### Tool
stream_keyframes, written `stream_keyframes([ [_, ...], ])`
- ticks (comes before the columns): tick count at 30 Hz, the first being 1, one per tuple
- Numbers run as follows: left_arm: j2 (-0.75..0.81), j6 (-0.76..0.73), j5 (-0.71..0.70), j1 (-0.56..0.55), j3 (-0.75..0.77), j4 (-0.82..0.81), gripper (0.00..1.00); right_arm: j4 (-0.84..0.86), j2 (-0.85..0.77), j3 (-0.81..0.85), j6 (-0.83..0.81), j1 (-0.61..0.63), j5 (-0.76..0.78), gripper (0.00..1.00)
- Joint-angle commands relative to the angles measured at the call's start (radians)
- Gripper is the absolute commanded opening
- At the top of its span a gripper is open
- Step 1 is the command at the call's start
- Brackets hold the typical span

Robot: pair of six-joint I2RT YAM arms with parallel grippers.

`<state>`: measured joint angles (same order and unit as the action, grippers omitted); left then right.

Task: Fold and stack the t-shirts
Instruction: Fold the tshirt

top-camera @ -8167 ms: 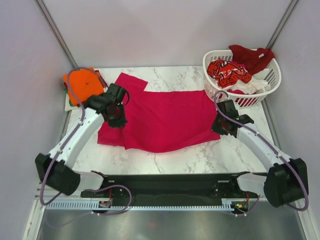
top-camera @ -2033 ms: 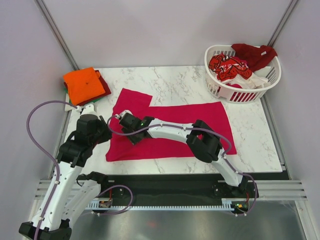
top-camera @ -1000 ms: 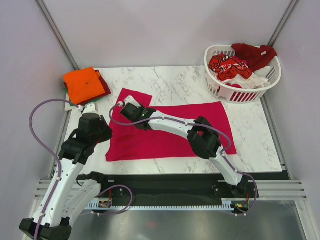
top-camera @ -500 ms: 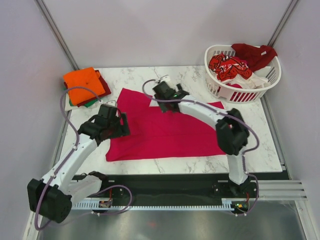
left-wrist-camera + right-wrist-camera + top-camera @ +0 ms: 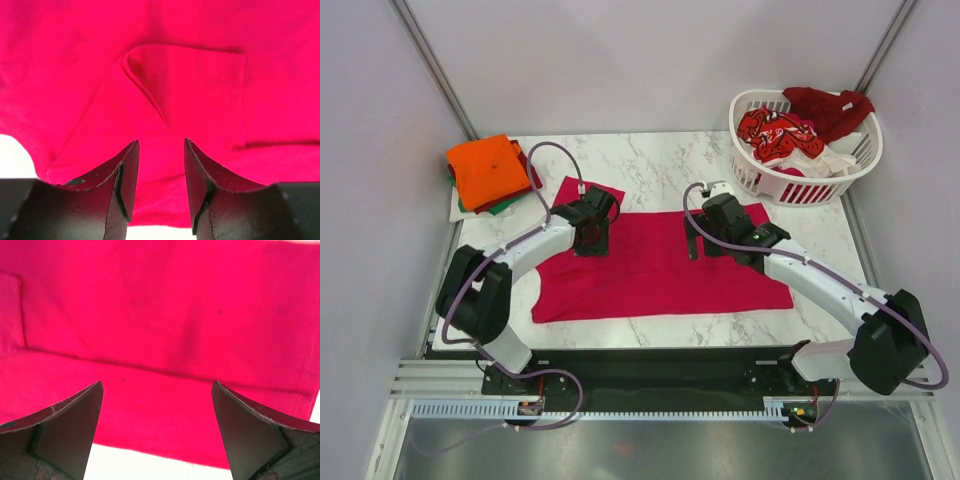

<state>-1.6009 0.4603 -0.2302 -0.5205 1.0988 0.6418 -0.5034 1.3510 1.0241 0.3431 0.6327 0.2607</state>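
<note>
my left gripper (image 5: 160, 142), narrowly parted, has moved onto the far-left sleeve of the plain magenta-red cloth t-shirt (image 5: 660, 272); my right gripper (image 5: 157, 384), spread wide, has swung right.

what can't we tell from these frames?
- Top view: orange t-shirt covers the stack below; only edges show, count unclear.
- Top view: heaped shirts hide the floor of the basket.
- Wrist views: magenta t-shirt cut off by frame edges; whether left gripper or right gripper touches it is unclear.
</note>
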Motion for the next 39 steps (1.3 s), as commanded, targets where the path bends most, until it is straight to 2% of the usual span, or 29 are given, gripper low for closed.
stream_keyframes([
  [1, -0.057, -0.038, -0.054, -0.016, 0.065, -0.040, 0.48, 0.028, -0.099, -0.051, 0.030, -0.005, -0.061, 0.98],
  [11, -0.174, -0.022, -0.077, -0.032, 0.073, -0.044, 0.41, -0.007, -0.164, -0.062, 0.005, -0.005, -0.061, 0.98],
  [25, -0.180, -0.015, -0.130, -0.038, 0.041, -0.041, 0.38, -0.004, -0.150, -0.067, 0.005, -0.007, -0.061, 0.98],
  [27, -0.171, -0.026, -0.142, -0.038, 0.042, -0.042, 0.31, -0.004, -0.147, -0.067, 0.007, -0.005, -0.060, 0.98],
  [28, -0.168, -0.029, -0.149, -0.038, 0.042, -0.041, 0.24, -0.003, -0.147, -0.070, 0.007, -0.005, -0.058, 0.98],
  [29, -0.166, -0.035, -0.153, -0.038, 0.045, -0.041, 0.12, -0.003, -0.145, -0.068, 0.008, -0.005, -0.058, 0.98],
  [32, -0.171, -0.051, -0.175, -0.038, 0.050, -0.036, 0.03, -0.001, -0.144, -0.068, 0.007, -0.005, -0.058, 0.98],
  [39, -0.168, -0.093, -0.227, -0.036, 0.082, -0.021, 0.02, -0.003, -0.139, -0.070, 0.008, -0.005, -0.057, 0.98],
])
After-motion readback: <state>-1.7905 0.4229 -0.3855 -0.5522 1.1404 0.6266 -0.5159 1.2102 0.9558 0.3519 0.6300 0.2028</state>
